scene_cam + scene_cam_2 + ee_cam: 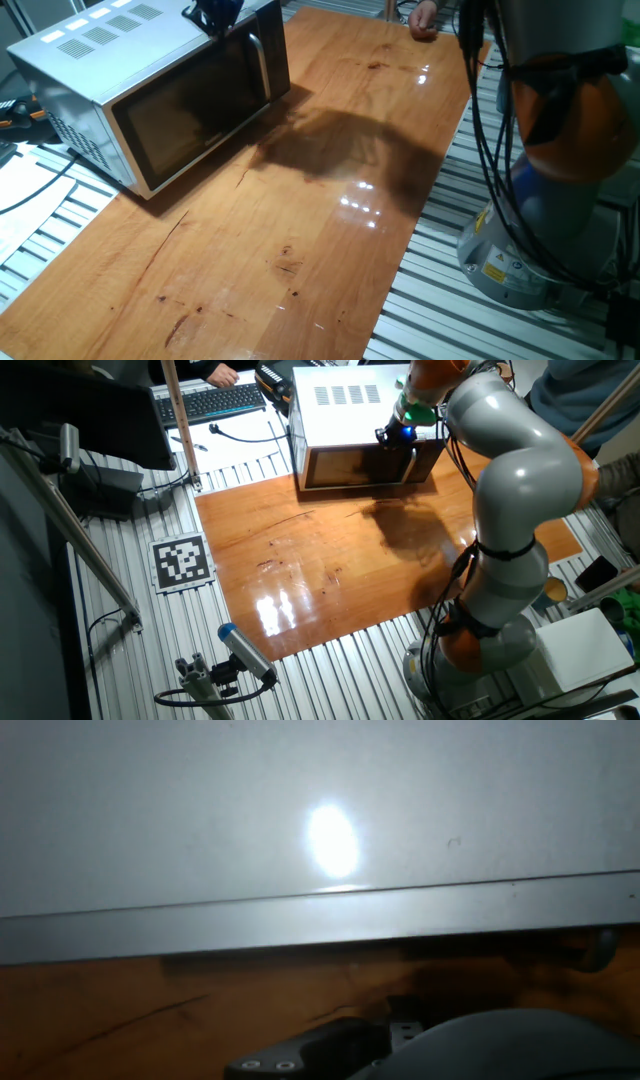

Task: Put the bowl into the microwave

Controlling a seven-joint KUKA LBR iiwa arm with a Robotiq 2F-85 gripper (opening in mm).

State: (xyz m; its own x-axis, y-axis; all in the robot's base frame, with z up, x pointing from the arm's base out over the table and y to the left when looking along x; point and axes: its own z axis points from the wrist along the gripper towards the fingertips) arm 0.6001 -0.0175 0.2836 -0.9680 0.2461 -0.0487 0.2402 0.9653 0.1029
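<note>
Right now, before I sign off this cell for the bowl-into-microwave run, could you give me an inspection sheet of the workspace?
Surface: wooden table, with scratches and glare spots.
Job's things: microwave at one end of the table, door shut; bowl not seen in any view.
Clutter: nothing seen on the table.
Grippers: pincer at the microwave's top front edge, near the handle; open or shut cannot be told.
Cables: black cables hang along the arm beside the table.
Surroundings: keyboard and printed marker off the table; a person's hand at the table's far edge.
</note>
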